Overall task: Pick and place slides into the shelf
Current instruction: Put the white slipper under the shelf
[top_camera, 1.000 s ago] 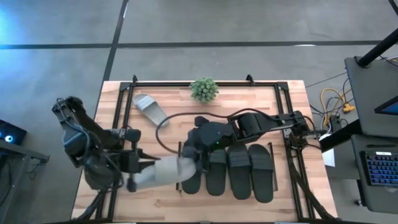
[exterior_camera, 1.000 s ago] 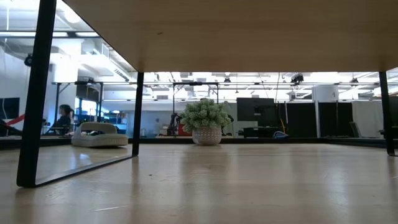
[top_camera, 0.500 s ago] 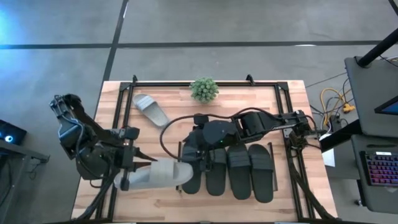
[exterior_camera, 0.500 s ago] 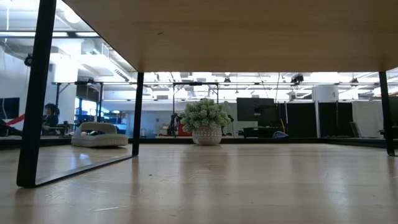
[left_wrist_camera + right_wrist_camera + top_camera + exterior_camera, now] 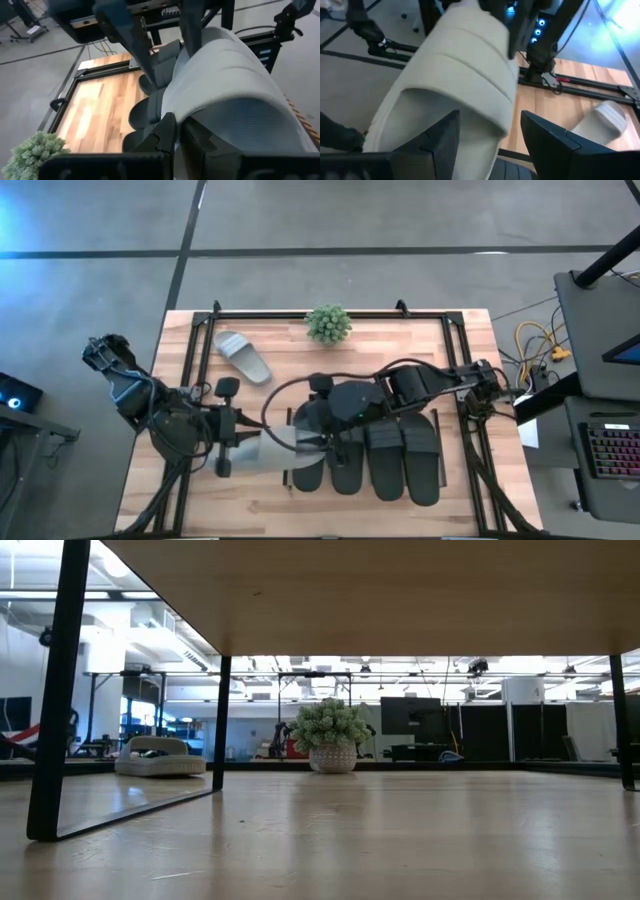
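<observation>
My left gripper (image 5: 238, 450) (image 5: 180, 135) is shut on a light grey slide (image 5: 272, 452) (image 5: 230, 85) that reaches toward the shelf (image 5: 436, 425). My right gripper (image 5: 312, 442) (image 5: 490, 145) is open, its fingers standing on either side of that slide's free end (image 5: 460, 75). Several black slides (image 5: 385, 460) lie side by side on the shelf, soles down. A second grey slide (image 5: 242, 355) (image 5: 160, 755) rests sole-down on the table near the far left corner. The low view shows no gripper. My left gripper pinches the grey slide between its two fingers at the strap's edge, partway along the slide. The fingers come level from the table's left, along the slide. The slide is lifted clear, roughly level, pointing right. My right gripper straddles the slide's free end (image 5: 420, 130); whether a finger touches it, I cannot tell.
A small potted plant (image 5: 328, 323) (image 5: 332, 740) stands by the far edge. A larger black tube frame (image 5: 210, 320) runs around the tabletop. The shelf's board (image 5: 400, 590) and a dark leg (image 5: 60, 690) show from below. Bare wood lies at the near left (image 5: 200, 505).
My left gripper has carried the grey slide a little toward the table's right, so its free end now sits at the shelf's left side. My right gripper has moved toward the near edge, onto that free end.
</observation>
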Available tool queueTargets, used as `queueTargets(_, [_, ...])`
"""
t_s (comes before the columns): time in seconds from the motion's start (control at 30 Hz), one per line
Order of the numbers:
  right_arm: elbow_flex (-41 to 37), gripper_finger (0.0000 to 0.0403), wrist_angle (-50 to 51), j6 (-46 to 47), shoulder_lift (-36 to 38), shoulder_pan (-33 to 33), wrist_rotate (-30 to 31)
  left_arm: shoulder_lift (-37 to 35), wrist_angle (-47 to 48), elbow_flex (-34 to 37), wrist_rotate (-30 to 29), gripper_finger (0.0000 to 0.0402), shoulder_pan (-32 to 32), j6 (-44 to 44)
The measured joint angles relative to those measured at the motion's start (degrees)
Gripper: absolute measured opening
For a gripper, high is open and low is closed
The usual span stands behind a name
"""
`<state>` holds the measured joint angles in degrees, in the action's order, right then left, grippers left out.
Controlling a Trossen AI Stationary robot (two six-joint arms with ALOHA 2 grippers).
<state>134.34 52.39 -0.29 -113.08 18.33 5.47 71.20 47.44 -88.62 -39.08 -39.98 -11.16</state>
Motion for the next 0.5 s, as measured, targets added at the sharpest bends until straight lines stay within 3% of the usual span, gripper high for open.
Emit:
queueTargets(0.33, [0.0,0.0203,-1.4,-1.1,0.0,0.9,0.0,2.7,-2.9,0.9,6.6,0.0,3.4,0.1])
queueTargets(0.5, [0.0,0.019,-0.7,1.1,0.0,0.9,0.0,4.1,-2.8,0.8,7.0,0.0,3.6,0.0])
